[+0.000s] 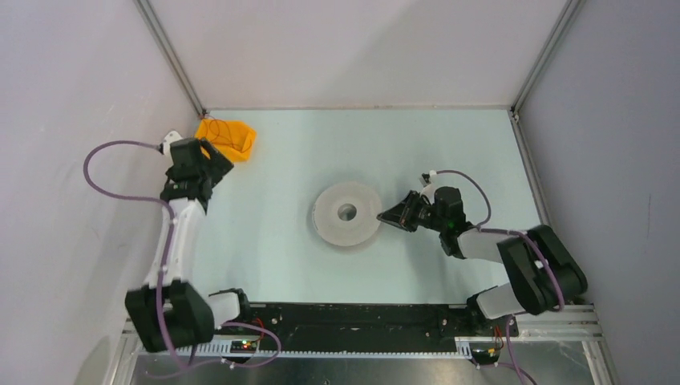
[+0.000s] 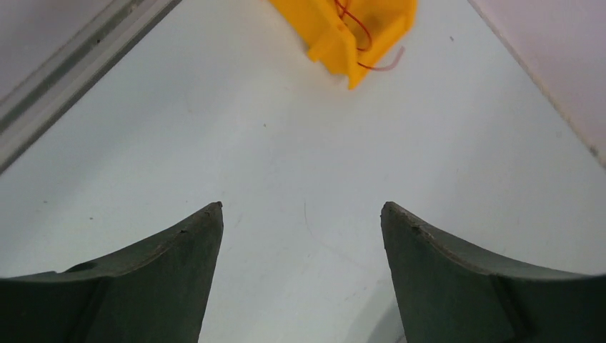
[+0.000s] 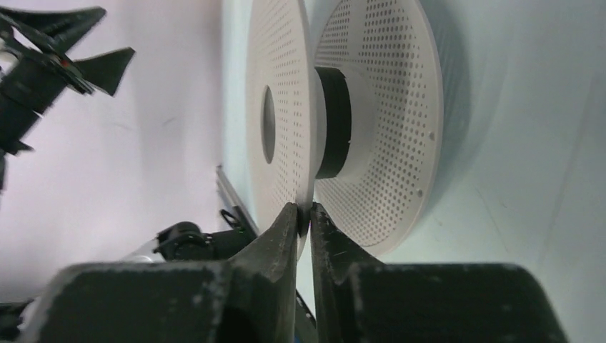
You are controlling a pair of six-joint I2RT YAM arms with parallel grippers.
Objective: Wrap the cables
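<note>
L claw wide open, cables in orange bin at its 12; R claw pinched on spool rim, 3 o'c.

Each arm is built of glossy white moulded links joined by blocky black joint housings, the left arm and the right arm alike. A thick mauve-purple hose trails along the left arm, fixed at a white wrist fitting; a second mauve hose follows the right. At the bases sit small circuit boards with orange-red lights. The left gripper has dark grey-green fingers — curved, pointed blades. The right gripper matches — matt, with pale scuffs.
</note>
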